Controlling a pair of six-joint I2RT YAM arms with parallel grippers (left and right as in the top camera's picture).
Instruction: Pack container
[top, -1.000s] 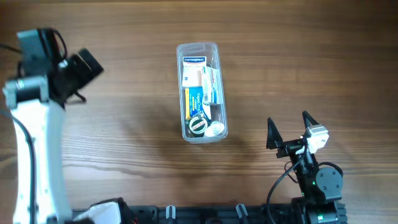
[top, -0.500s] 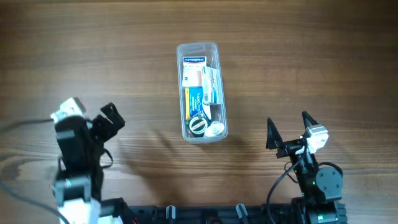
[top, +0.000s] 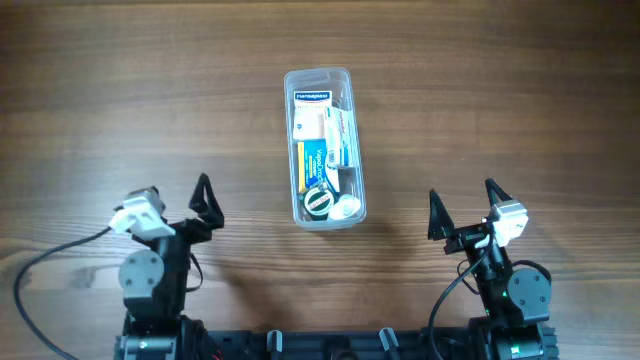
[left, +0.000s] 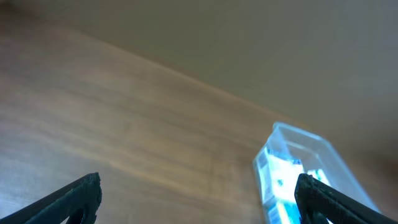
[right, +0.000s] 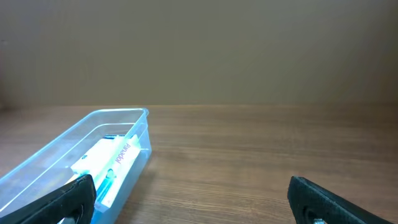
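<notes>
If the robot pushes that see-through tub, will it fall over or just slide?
Probably slide: the tub is long and low, flat on the smooth wooden table. The boxes fill it, so it's likely not feather-light. Its thin clear walls might bend if squeezed.

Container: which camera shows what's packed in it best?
Overhead: it looks straight down into the container, with all of it and its boxes visible. Right wrist shows one end from the side; left wrist is blurred and cuts it off.

Both tucked low: left gripper (top: 176, 192), right gripper (top: 463, 195), jaws spread wide, empty.
</notes>
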